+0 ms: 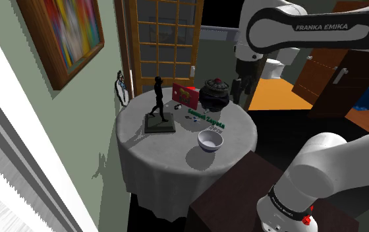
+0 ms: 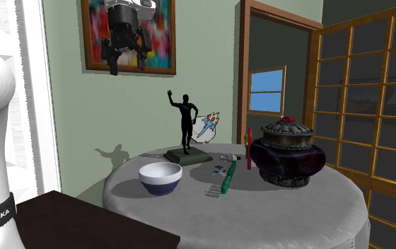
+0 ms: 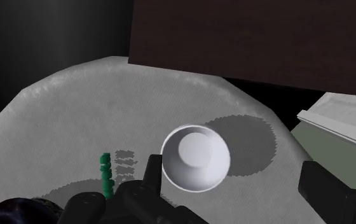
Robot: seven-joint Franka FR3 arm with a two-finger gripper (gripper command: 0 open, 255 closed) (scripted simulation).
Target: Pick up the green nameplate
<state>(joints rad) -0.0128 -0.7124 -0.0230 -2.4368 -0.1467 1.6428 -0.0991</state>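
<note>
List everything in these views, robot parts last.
table: one, grey cloth, round.
green nameplate: one, green, on the table between jar and bowl.
bowl: one, white and blue, nearest the stand.
jar: one, dark with a red knob, behind the nameplate.
card: one, red, beside the jar.
figurine: one, black, on a dark base.
painting: one, multicoloured, on the wall.
stand: one, dark brown.
arm: one, white.
gripper: one, black, open, high above the table.

Support: round table [image 1: 170,145], draped in pale grey cloth.
On top: black statuette [image 1: 158,109]; red card [image 1: 185,95]; dark lidded jar [image 1: 214,94]; green nameplate [image 1: 206,120]; white bowl [image 1: 210,140].
</note>
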